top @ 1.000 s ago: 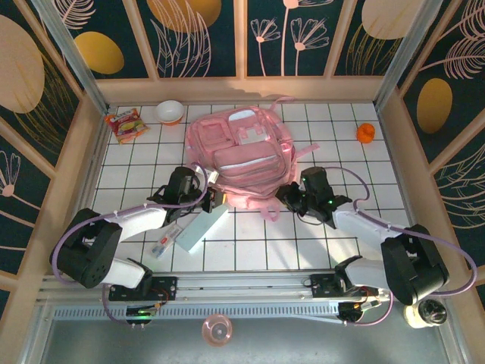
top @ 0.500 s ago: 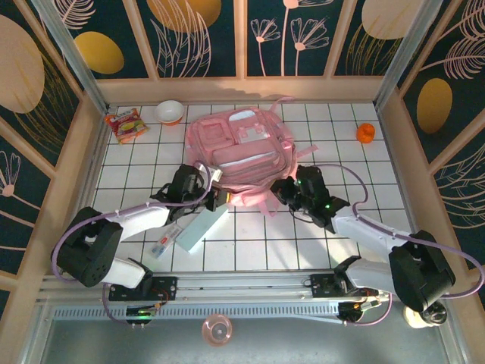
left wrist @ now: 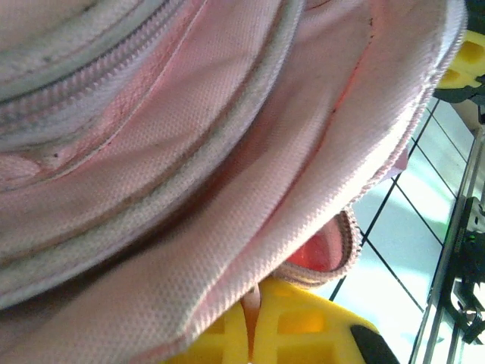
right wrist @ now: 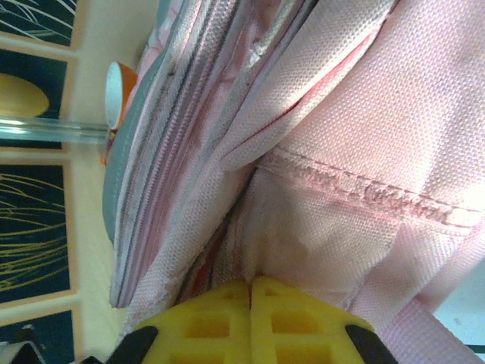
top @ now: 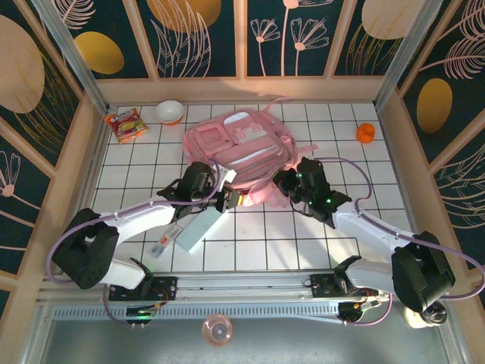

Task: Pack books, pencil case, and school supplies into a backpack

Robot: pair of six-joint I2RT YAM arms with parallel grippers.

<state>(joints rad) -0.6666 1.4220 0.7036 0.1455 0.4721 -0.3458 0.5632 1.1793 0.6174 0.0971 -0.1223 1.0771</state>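
My left gripper [left wrist: 254, 334] is clamped on a thin strip of pink fabric at the near hem of the backpack [top: 239, 144]. My right gripper [right wrist: 250, 303] is closed too, its yellow pads pressed together on a fold by the bag's near right corner. Over the last second both of my hands have risen higher above the table. The bag has gone with them: its near edge is bunched up and its body has swung a little to the left. I read this as still tugging a pocket open, with no packing begun. The pencil case [top: 198, 227] and the clear packet [top: 163, 244] lie on the table beside my left arm, outside the bag. I can read no brand or writing. The snack packet [top: 125, 123] in the far left corner has print too small to make out.
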